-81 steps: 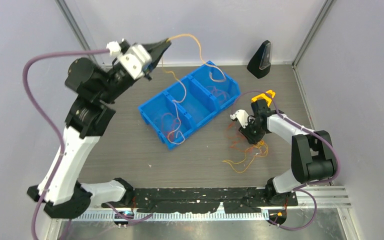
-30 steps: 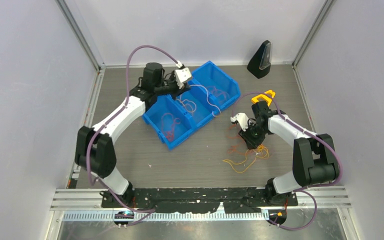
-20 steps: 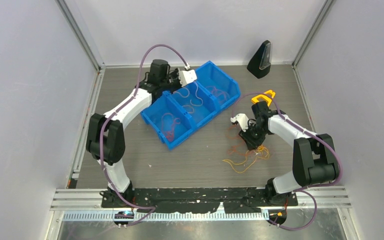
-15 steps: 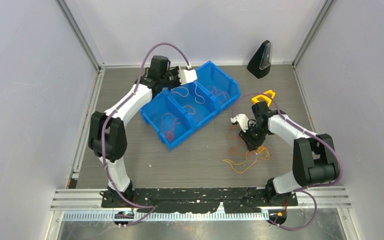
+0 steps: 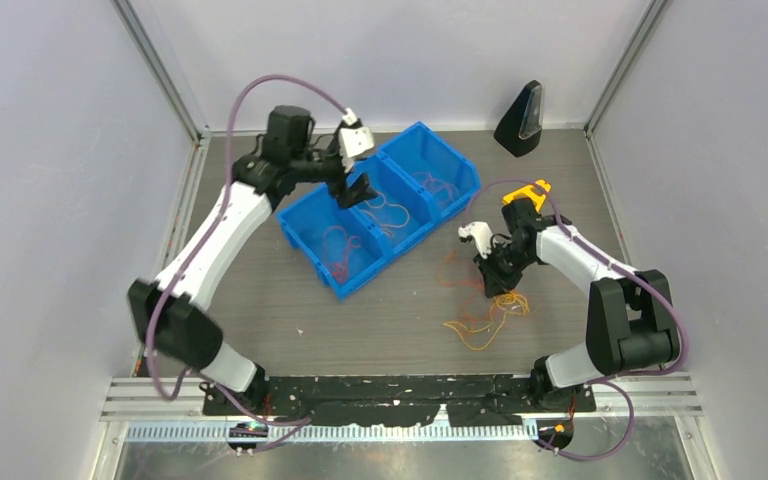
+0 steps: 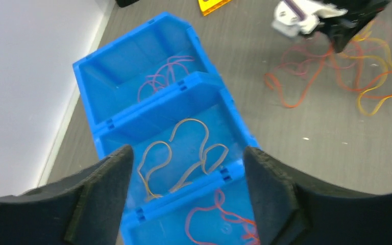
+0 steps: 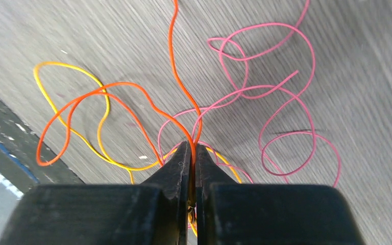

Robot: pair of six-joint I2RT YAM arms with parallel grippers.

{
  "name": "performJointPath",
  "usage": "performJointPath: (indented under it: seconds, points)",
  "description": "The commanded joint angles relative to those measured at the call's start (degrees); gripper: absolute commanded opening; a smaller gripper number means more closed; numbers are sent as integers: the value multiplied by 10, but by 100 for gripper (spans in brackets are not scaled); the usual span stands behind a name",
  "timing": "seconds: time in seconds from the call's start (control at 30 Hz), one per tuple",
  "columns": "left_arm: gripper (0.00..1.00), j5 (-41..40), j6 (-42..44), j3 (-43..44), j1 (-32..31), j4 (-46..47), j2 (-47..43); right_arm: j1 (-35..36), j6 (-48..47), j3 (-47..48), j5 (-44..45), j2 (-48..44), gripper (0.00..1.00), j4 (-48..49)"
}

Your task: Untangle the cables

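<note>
Orange cable (image 7: 127,85): pinched in the closed right end effector (image 7: 193,153), low over the tabletop (image 5: 380,330).
Pink cable (image 7: 314,58): loose loops on the tabletop, crossing the orange one.
Yellow cable (image 7: 64,63): lies under the orange loop.
Left end effector (image 6: 186,199): fingers spread wide, holding nothing, above the blue bin (image 6: 204,81).
Bin cables (image 6: 190,121): some lie in each of its three parts.

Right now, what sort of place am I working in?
Probably a lab robot test cell, not a home or a factory line: plain white panels on aluminium posts box in a grey wood-grain table, with a blue three-compartment bin, loose cables, a black stand-like object and a yellow object as props.
</note>
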Motion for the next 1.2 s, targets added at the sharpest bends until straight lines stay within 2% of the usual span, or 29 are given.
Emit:
performJointPath:
  seconds: [0.0,0.03,0.07,0.2,0.23,0.27,0.3,0.37,0.43,0.57,0.7,0.77,0.83,0.87,0.9,0.93,1.0,1.17]
  points:
    - [92,22,-134,-139,8,103,-149,46,40,50,-86,-36,6,-2]
    - [99,12,-165,-177,8,126,-179,55,45,55,-106,-42,6,-4]
    - [99,3,-193,-210,8,139,-207,63,55,68,-115,-44,6,-11]
    - [100,-5,-296,-313,7,178,-292,49,18,96,-112,-51,27,-70]
    - [100,-3,-308,-339,7,194,-312,42,3,92,-93,-61,45,-75]
    - [100,-4,-318,-375,6,215,-331,39,-1,86,-81,-68,55,-79]
    - [100,-8,-324,-402,6,239,-348,34,-3,76,-55,-83,71,-80]
    - [100,-17,-321,-439,3,272,-376,30,-2,58,-20,-98,81,-80]
    - [99,-20,-309,-461,-2,281,-388,28,3,41,12,-99,83,-78]
    - [100,-56,-302,-485,-32,262,-408,27,21,24,47,-61,80,-64]
    - [99,-123,-284,-487,-103,194,-418,27,37,23,37,-1,73,-27]
    - [100,-141,-297,-505,-115,193,-428,28,35,28,21,26,64,-21]
    - [100,-156,-326,-530,-117,196,-443,28,31,35,1,42,48,-21]
    - [100,-162,-341,-540,-118,194,-451,28,25,38,-11,42,35,-24]
    - [100,-167,-341,-536,-127,174,-445,28,22,44,-17,38,29,-30]
    - [100,-171,-325,-524,-141,139,-431,28,16,50,-22,35,19,-33]
    - [100,-172,-314,-505,-159,127,-410,28,4,62,-29,25,8,-53]
    - [100,-165,-310,-455,-184,140,-370,29,-24,65,-44,-38,6,-74]
